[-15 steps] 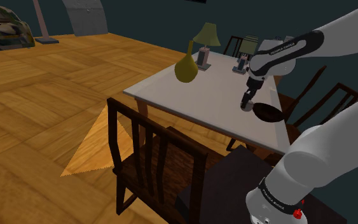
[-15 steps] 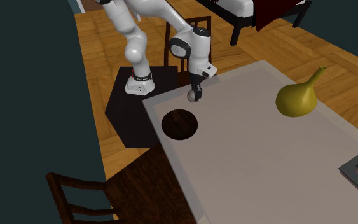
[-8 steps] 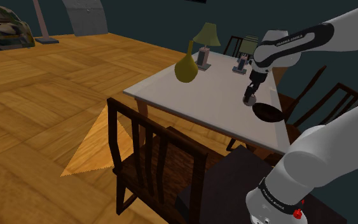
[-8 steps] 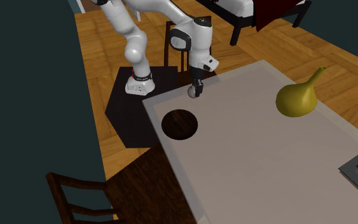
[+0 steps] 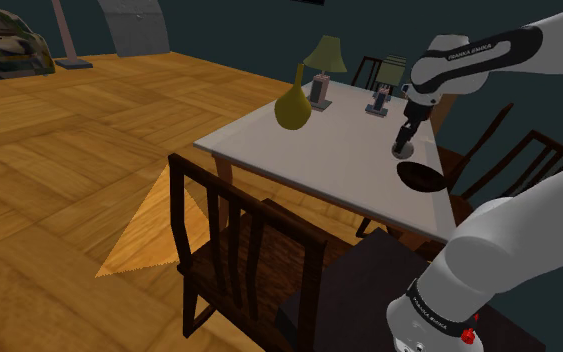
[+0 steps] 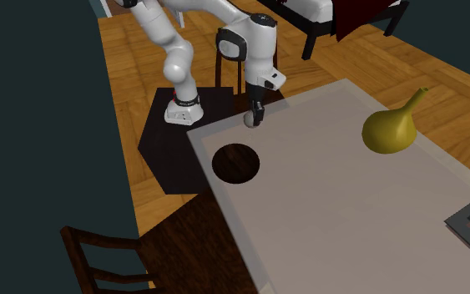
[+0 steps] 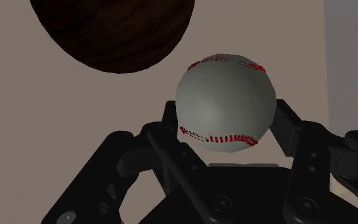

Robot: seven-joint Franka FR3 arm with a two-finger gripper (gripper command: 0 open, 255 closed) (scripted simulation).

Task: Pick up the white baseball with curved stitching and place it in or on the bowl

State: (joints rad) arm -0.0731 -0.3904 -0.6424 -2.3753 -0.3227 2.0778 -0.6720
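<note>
The gripper (image 7: 227, 124) is closed on the white baseball (image 7: 225, 89) with red stitching. Compared with a second ago it is higher above the table (image 6: 333, 209), so the ball now hangs clear of the surface. The dark wooden bowl (image 6: 236, 162) stands near, a little aside. I judge the carry over it comes next.

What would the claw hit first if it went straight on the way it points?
Most likely the bare table top. The claw, shut on the baseball, points down beside the dark bowl, not over it, so the baseball would land there first. Depth is hard to judge.
</note>
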